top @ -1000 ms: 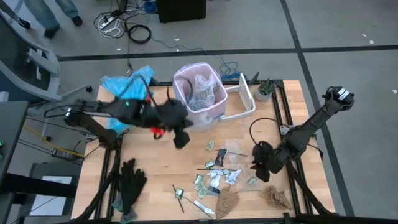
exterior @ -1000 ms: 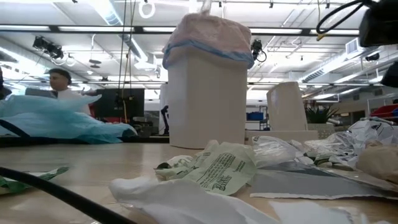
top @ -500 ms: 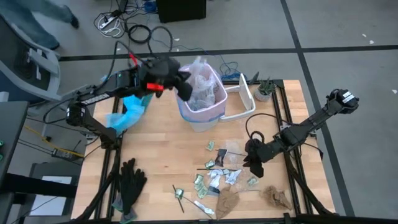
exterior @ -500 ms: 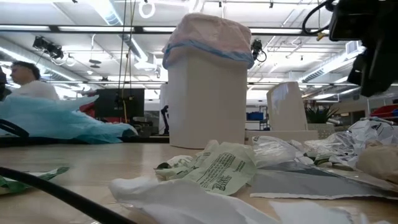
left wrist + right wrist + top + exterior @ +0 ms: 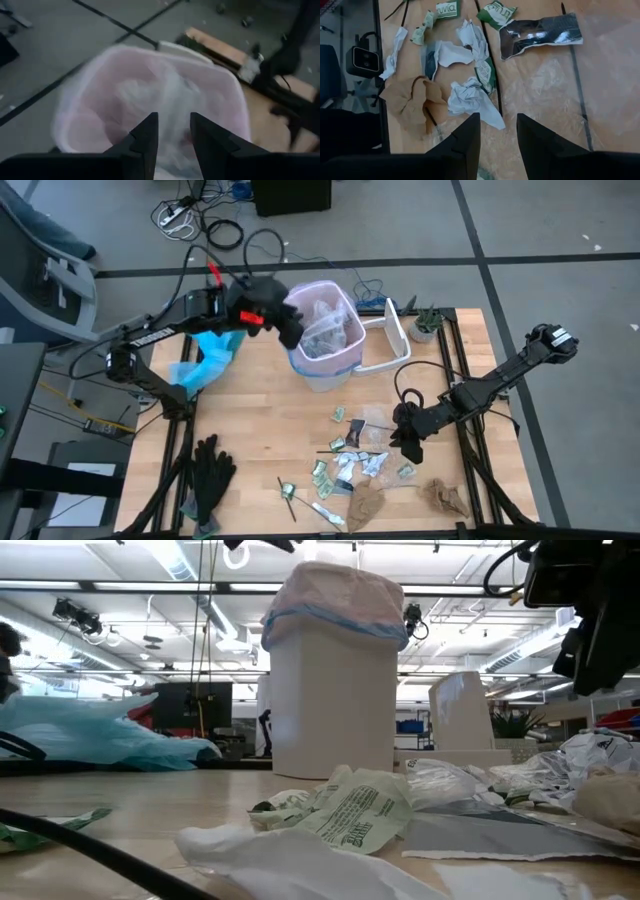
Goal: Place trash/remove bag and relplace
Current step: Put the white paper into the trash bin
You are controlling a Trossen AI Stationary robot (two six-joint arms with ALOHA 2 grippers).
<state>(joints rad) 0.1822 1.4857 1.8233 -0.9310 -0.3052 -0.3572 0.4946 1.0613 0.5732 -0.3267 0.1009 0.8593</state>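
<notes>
The left pincer point(image 5: 291, 332) hovers spread and empty over the bag point(image 5: 325, 320) lining the bin point(image 5: 322, 370). The right pincer point(image 5: 407, 446), spread, hangs above trash point(image 5: 350, 460) (mostly wrappers) near the bin; a loose pinch could scatter scraps off the worktop point(image 5: 260, 430).

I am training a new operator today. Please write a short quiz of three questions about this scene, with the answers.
1. True or false: the left pincer is over the white bin lined with the pale pink plastic bag.
2. Which lies nearest the right pincer? A) black gloves B) scattered paper and wrapper scraps C) small potted plant
3. The crumpled light-blue plastic bag lies on the bin's ____ side, robot's view.

Key: 1 true; 2 B; 3 left.
</notes>
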